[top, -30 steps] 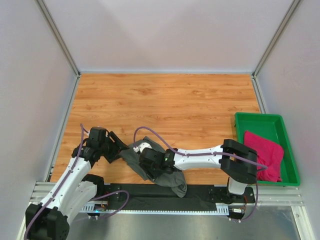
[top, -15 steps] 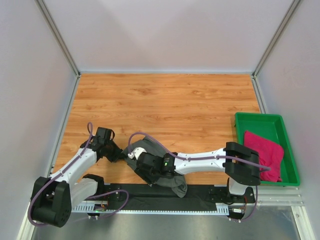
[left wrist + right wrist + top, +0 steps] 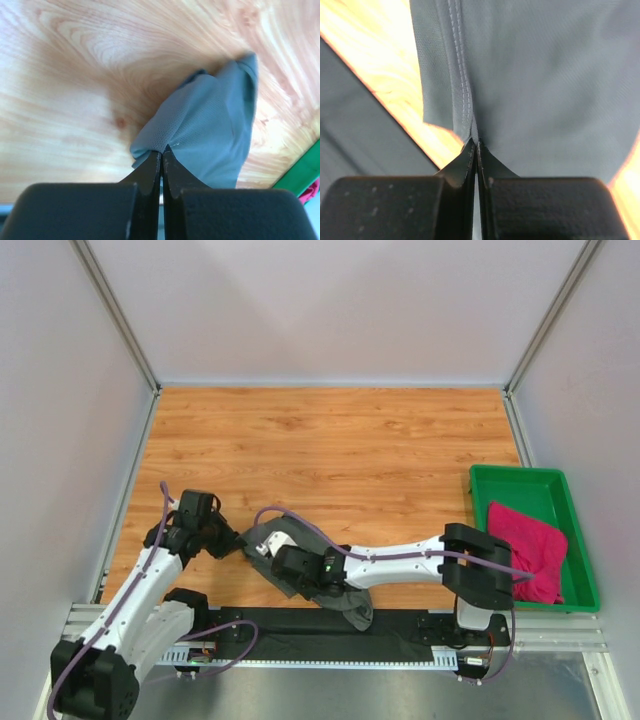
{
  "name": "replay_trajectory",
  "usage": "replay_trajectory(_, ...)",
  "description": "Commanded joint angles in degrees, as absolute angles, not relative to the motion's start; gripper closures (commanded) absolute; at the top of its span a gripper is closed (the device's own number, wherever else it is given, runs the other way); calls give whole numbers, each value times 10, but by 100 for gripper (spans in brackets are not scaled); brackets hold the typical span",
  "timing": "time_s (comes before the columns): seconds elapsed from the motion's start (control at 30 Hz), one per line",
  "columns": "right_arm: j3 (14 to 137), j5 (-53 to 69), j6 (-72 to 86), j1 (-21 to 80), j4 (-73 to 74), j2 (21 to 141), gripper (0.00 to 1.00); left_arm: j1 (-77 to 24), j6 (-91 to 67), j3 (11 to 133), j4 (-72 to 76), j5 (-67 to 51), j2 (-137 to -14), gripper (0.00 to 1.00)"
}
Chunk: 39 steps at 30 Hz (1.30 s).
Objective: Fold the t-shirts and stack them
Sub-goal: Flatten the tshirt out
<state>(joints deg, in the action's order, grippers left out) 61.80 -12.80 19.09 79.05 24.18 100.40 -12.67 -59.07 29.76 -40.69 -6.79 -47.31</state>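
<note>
The left arm (image 3: 140,585) rises from its base and bends inward, its left gripper (image 3: 162,151) pinched tight on a fold of the grey t-shirt (image 3: 215,125). The right arm (image 3: 395,562) stretches low towards the left, and its right gripper (image 3: 476,144) is clamped on the same cloth, fingertips pressed together.

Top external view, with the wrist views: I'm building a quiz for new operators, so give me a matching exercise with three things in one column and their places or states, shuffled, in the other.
Things
1. dark charcoal grey cloth t-shirt
2. bright magenta-pink cloth t-shirt
3. green plastic tray

Places or states
A. lies crumpled inside another item
B. sits at the robot's far right, holding cloth
C. bunched on the wood near the arm bases, pinched by the left gripper and the right gripper

Pairs: 1-C, 2-A, 3-B
</note>
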Motion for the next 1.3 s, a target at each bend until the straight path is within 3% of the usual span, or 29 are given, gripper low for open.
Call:
replay_trajectory(0.0,656,-159,155,791,259,905,100,-124,-558,383,-482,-35,-431,100)
replay_trajectory(0.17,819,-22,99,792,328,829,100,-124,-455,583,-591,53,-389,100)
replay_trajectory(0.33,1009,99,117,791,411,866,100,-124,-352,776,-649,136,-416,100)
replay_trajectory(0.43,1055,78,133,788,428,865,100,-125,-284,870,-643,154,-446,100)
replay_trajectory(0.63,913,94,222,677,412,787,100,-124,-193,889,-467,25,-569,100)
replay_trajectory(0.73,779,110,285,567,387,730,100,-129,-207,880,-354,-98,-685,100)
replay_trajectory(0.87,634,28,296,378,395,684,100,-223,-210,950,-301,-136,-886,100)
replay_trajectory(0.9,612,1,288,345,401,685,100,-240,-207,971,-308,-134,-959,97)
replay_trajectory(0.93,598,-25,283,313,416,687,90,-251,-207,994,-319,-110,-985,91)
replay_trajectory(0.97,577,-44,283,260,424,694,88,-261,-223,1023,-329,-97,-1004,77)
replay_trajectory(1.0,573,-54,277,236,431,697,87,-261,-233,1028,-342,-86,-1020,39)
replay_trajectory(1.03,574,-74,270,218,453,701,80,-261,-236,1031,-351,-62,-1020,9)
replay_trajectory(1.07,582,-92,256,208,467,705,72,-262,-232,1029,-365,-51,-1018,1)
replay_trajectory(1.13,610,-124,237,200,498,716,53,-262,-222,1018,-396,-20,-985,0)
replay_trajectory(1.27,620,-68,221,206,488,717,49,-261,-235,909,-448,17,-898,1)
